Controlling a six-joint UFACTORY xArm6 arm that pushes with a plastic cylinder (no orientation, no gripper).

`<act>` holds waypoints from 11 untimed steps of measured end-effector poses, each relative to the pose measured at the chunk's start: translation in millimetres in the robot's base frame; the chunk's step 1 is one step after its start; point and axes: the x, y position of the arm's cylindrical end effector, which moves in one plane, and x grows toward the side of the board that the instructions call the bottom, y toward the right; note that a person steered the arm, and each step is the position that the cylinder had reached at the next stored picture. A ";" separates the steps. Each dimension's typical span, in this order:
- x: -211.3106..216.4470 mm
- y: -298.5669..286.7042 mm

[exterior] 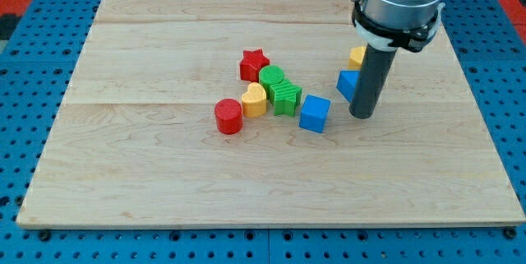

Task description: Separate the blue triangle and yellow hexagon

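The blue triangle [347, 84] lies right of the board's middle, partly hidden behind my rod. The yellow hexagon [357, 57] sits just above it toward the view's top, close to it and also partly hidden by the rod; I cannot tell whether they touch. My tip [362, 115] rests on the board just right of and slightly below the blue triangle, against or very near its right side.
A cluster lies left of the tip: a blue cube [314, 113], a green star-like block [286, 97], a green cylinder [272, 77], a red star [255, 63], a yellow heart [255, 99] and a red cylinder [228, 117]. The wooden board [164, 173] ends in blue pegboard.
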 end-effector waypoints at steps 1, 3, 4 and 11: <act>-19.1 0.0; -35.3 23.0; -49.7 36.2; -73.1 -6.0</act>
